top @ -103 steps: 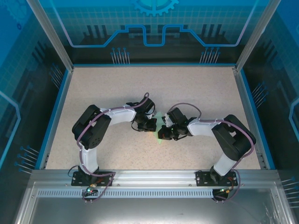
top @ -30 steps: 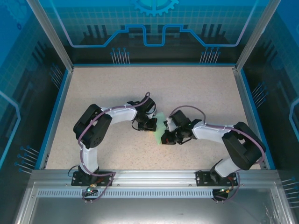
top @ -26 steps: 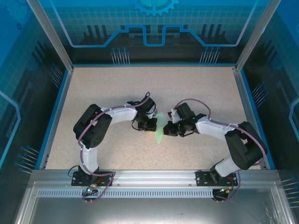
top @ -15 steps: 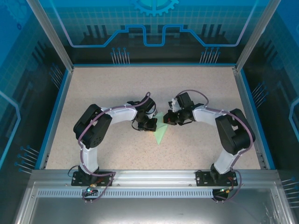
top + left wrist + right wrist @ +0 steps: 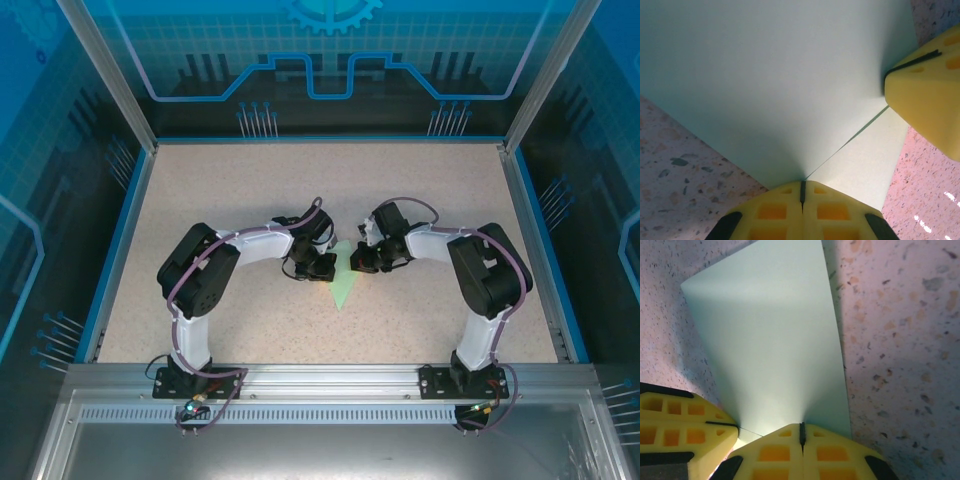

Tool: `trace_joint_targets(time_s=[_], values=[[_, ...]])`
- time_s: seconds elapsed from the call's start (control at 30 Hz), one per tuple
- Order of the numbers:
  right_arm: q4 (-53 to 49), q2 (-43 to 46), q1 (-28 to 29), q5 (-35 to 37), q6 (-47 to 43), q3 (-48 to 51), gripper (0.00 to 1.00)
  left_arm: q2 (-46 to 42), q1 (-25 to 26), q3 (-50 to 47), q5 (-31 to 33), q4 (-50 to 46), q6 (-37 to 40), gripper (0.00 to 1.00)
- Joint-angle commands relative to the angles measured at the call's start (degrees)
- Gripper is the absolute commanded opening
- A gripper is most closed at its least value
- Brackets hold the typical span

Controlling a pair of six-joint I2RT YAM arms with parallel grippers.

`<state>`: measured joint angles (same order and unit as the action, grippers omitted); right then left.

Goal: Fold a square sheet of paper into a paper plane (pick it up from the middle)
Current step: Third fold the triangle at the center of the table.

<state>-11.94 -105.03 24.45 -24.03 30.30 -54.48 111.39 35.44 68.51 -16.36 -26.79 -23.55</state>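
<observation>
Pins paper (image 5: 342, 287) with left gripper (image 5: 802, 194) and right gripper (image 5: 801, 435), both closed tight on nothing, tips near each other. May skew crease (image 5: 850, 142) or slide paper by dragging unevenly.

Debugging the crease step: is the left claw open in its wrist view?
No, the left claw has its two yellow fingers pressed together with only a thin seam between, tips on the pale green paper.

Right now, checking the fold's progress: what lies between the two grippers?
The folded square sheet of paper, between left gripper and right gripper, in the top view.
</observation>
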Motion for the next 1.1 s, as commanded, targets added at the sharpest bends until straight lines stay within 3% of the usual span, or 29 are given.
trace_joint_targets(time_s=[0.0,0.17,0.37,0.57,0.8,1.07], values=[[-3.52,-0.12,-0.45,6.13,-3.15,1.02,0.00,4.73,-0.64,-1.93,11.07,-4.67,1.74,0.02],[-3.58,0.98,-0.69,7.51,-4.05,1.30,0.00,4.70,-0.63,-2.07,11.35,-5.11,1.92,0.02],[-6.13,9.40,-0.13,8.73,-4.04,1.61,0.00,4.62,-0.60,-1.89,11.28,-5.22,2.18,0.02],[-3.55,13.89,2.97,3.82,0.45,4.51,0.00,4.59,-0.62,-1.45,11.09,-5.32,2.30,0.02],[4.59,8.44,7.12,-0.40,5.42,6.45,0.00,4.50,-0.63,-1.53,10.56,-5.05,2.27,0.02],[4.29,3.24,5.76,2.29,3.78,4.47,0.00,3.39,-0.62,-2.35,10.64,-4.85,2.62,0.02]])
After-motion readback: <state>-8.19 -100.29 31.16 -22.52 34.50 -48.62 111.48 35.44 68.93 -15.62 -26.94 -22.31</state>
